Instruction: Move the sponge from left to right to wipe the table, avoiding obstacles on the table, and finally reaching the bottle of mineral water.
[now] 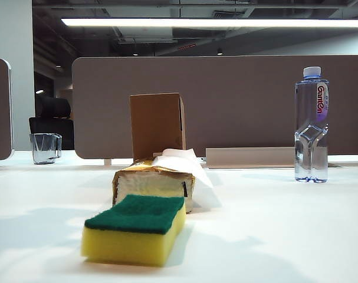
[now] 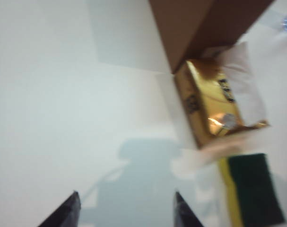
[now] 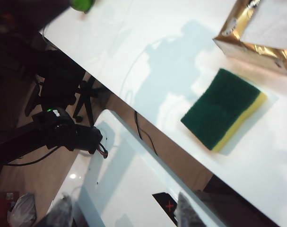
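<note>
Background items sitting around the workspace

A clear glass cup (image 1: pixel 45 147) is standing far left, a black office chair (image 1: pixel 52 121) is sitting behind it, and a grey partition (image 1: pixel 237 100) is spanning the back.

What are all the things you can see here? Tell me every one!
sponge: one, yellow with dark green top, lying flat at the front of the table, nothing holding it.
tissue pack: one, gold with a white sheet sticking out, just behind the sponge.
cardboard box: one, brown, upright behind the tissue pack.
bottle of mineral water: one, clear with pale cap and red lettering, standing far right.
glass cup: one, clear, far left at the back.
table: one, white.
left gripper: one, dark jaws apart, above bare table beside the tissue pack, holding nothing.
right gripper: one, dark jaws apart, beyond the table's edge, holding nothing.
</note>
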Motion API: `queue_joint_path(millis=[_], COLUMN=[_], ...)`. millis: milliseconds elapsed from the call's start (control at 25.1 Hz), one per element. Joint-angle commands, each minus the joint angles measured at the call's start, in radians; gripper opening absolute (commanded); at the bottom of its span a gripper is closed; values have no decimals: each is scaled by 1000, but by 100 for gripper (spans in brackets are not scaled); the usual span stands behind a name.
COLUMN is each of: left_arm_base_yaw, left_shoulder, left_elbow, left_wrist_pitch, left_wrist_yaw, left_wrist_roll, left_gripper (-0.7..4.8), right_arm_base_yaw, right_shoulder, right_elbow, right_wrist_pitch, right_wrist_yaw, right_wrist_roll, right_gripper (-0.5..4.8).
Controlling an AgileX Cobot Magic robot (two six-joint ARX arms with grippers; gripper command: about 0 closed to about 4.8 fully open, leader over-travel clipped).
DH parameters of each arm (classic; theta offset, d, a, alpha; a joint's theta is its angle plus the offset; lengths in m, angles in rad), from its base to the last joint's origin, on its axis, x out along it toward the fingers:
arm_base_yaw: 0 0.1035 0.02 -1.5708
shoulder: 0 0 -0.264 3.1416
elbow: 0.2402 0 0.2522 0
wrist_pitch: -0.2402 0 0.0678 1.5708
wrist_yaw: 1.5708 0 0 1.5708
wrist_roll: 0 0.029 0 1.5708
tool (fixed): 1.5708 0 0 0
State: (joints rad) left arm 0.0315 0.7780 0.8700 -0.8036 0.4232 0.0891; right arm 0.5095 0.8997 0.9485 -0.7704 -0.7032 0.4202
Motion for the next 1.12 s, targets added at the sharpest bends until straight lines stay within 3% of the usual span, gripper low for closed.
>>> queue_joint_path(millis=[40, 398, 438, 478, 558, 837, 1115], left_arm_base_yaw=[0, 0, 0, 0, 0, 0, 0], left_shoulder=[-37, -163, -169, -177, -190, -205, -205], left_elbow=[62, 238, 248, 254, 257, 257, 257], left_wrist_pitch=[-96, -337, -364, -397, -448, -584, -603], left_wrist_yaw=[93, 356, 385, 414, 422, 422, 423], left_wrist_roll=[10, 8, 8, 9, 10, 12, 11], left_gripper=[252, 252, 253, 290, 354, 355, 355], right_arm_base_yaw=[2, 2, 2, 2, 3, 6, 113], right_shoulder=[-2, 1, 6, 11, 23, 107, 260], right_elbow=[4, 3, 3, 3, 3, 2, 2], right_wrist_pitch=[-19, -96, -104, -113, -119, -114, 7], right_wrist_yaw=[-2, -1, -2, -2, -2, 13, 90], right_wrist_roll=[-6, 4, 23, 31, 37, 48, 57], right_gripper=[283, 287, 316, 355, 370, 370, 370])
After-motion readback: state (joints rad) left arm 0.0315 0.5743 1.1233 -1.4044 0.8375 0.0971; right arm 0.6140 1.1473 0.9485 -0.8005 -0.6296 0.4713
